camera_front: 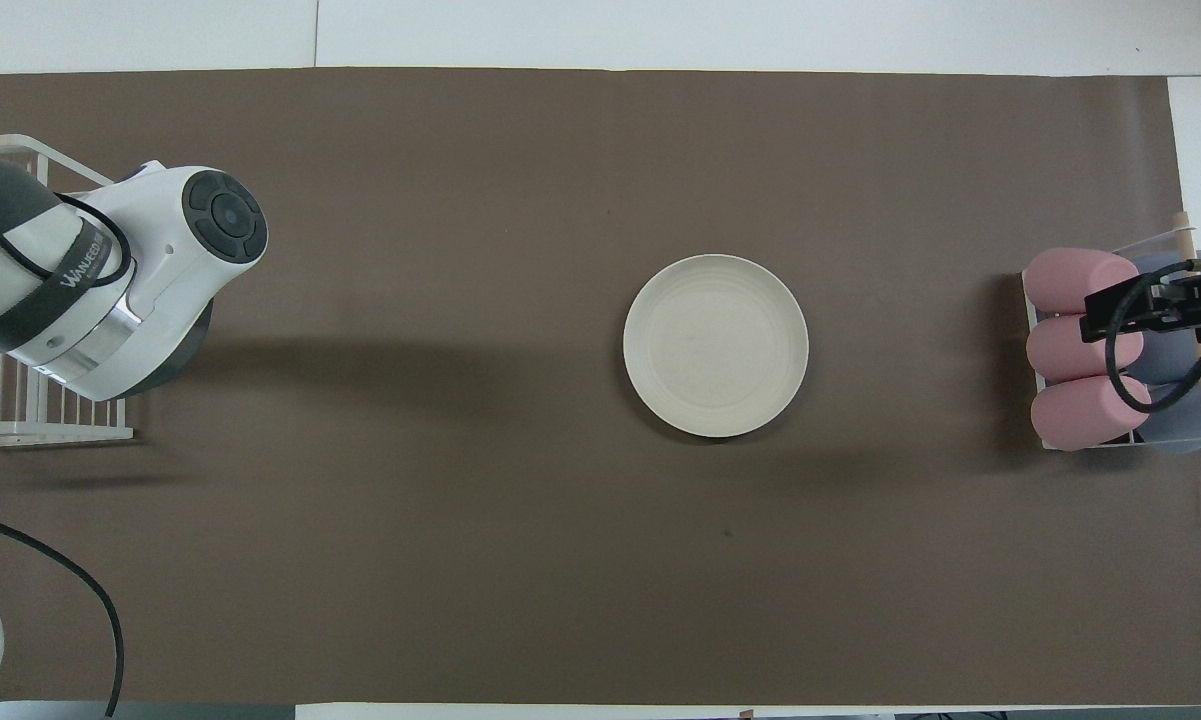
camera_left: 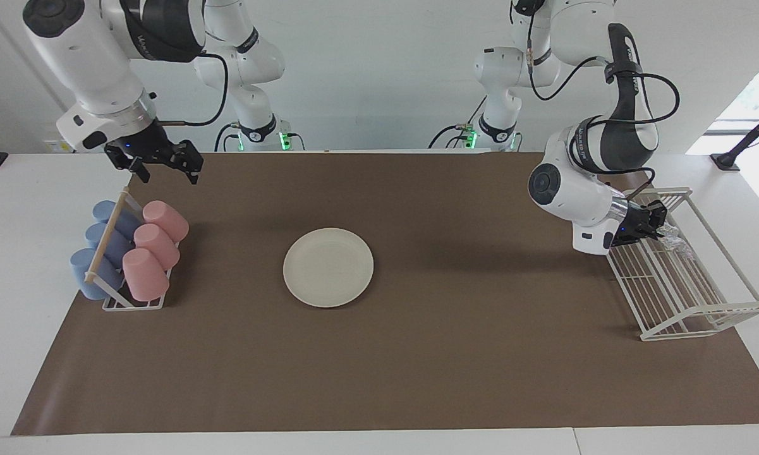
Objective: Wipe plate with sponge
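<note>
Presently the left gripper (camera_left: pixel 656 222) is clamped shut on the sponge (camera_left: pixel 672 232), a crinkly silvery pad, low over the white wire rack (camera_left: pixel 682 278). From it the plate (camera_left: pixel 328 267), round, smooth, cream, shallow-rimmed, lies flat mid-mat toward nine o'clock in the facing view, well apart. The rack below the sponge decides the next move, I judge. Waiting, the right gripper (camera_left: pixel 162 172) hangs open above the cups (camera_left: pixel 140 243).

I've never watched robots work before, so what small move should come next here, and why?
Probably the left gripper, shut on the sponge over the wire rack, should open and release it there, while the plate lies bare mid-table. The right gripper waits open.
</note>
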